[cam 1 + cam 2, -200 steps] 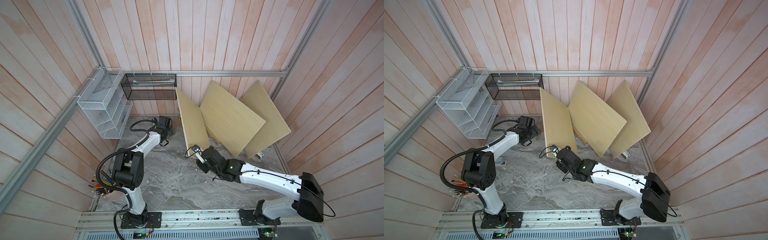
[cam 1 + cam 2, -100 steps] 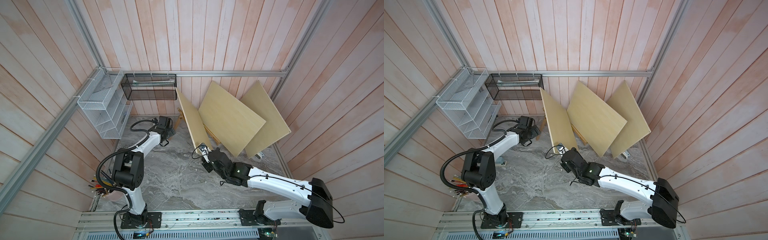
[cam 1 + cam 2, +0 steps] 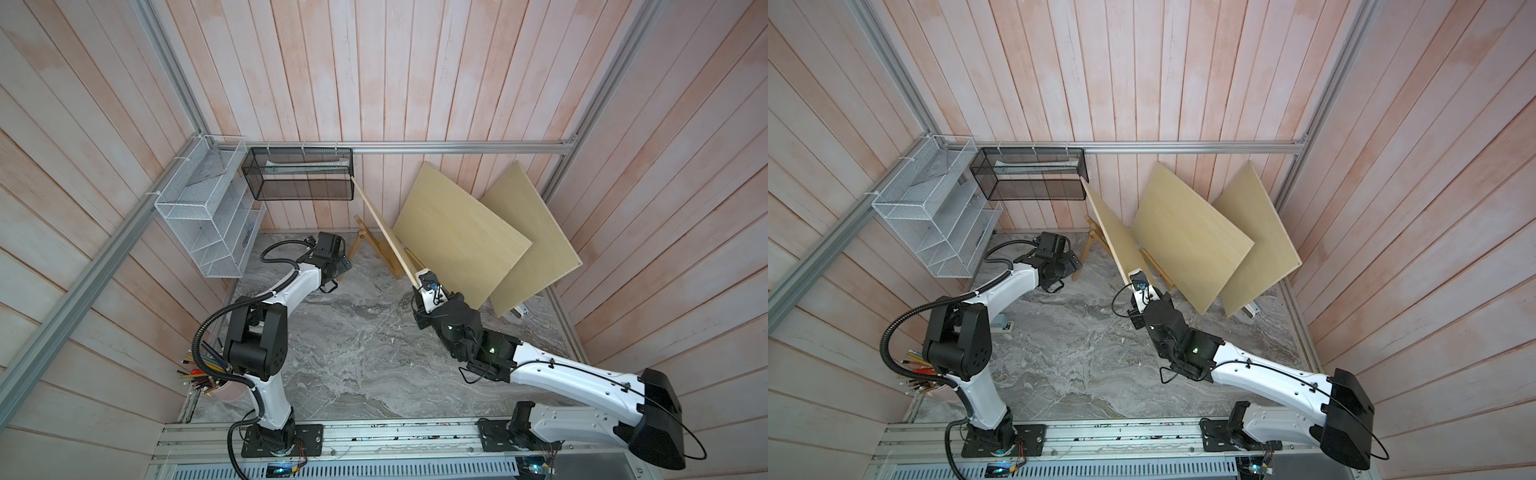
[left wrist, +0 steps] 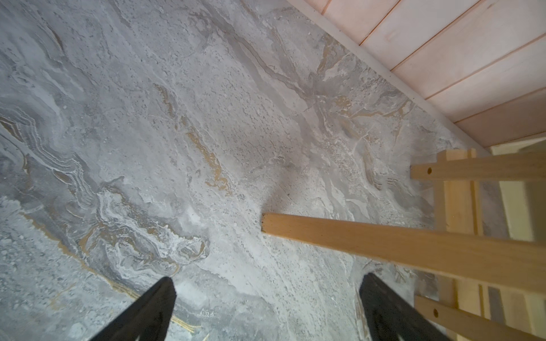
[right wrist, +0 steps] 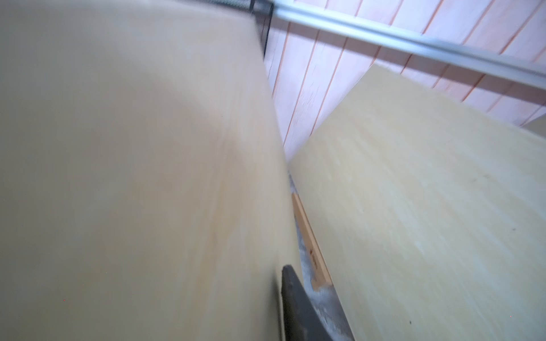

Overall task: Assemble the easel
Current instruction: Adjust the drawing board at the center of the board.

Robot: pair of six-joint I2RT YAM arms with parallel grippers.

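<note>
Nearest you, by the left arm's base, a cup of pencils (image 3: 203, 374) stands at the edge of the marble table (image 3: 353, 353). Farther in, your right gripper (image 3: 417, 284) is pinching the lower corner of a thin wooden board (image 3: 1113, 235). In the right wrist view one dark finger (image 5: 295, 307) lies flat against the board's face, and the other is hidden behind the panel. The board stands on edge and tilted, and its upper corner reaches up close to the black mesh basket (image 3: 299, 178); you cannot tell whether they touch. Your left gripper (image 4: 269, 279) hovers over the marble with its fingers (image 4: 147, 310) spread wide and nothing between them. The end of one easel leg (image 4: 384, 245) rests on the stone just past the fingertips. The easel (image 3: 376, 245) itself stands near the back wall, between the left gripper and the held board, partly hidden behind that board. Behind it, two larger boards lean against the back wall: a nearer one (image 3: 457, 241) overlapping a farther one (image 3: 536, 241). In the far left corner a white wire rack (image 3: 203, 224) hangs beside the basket.
</note>
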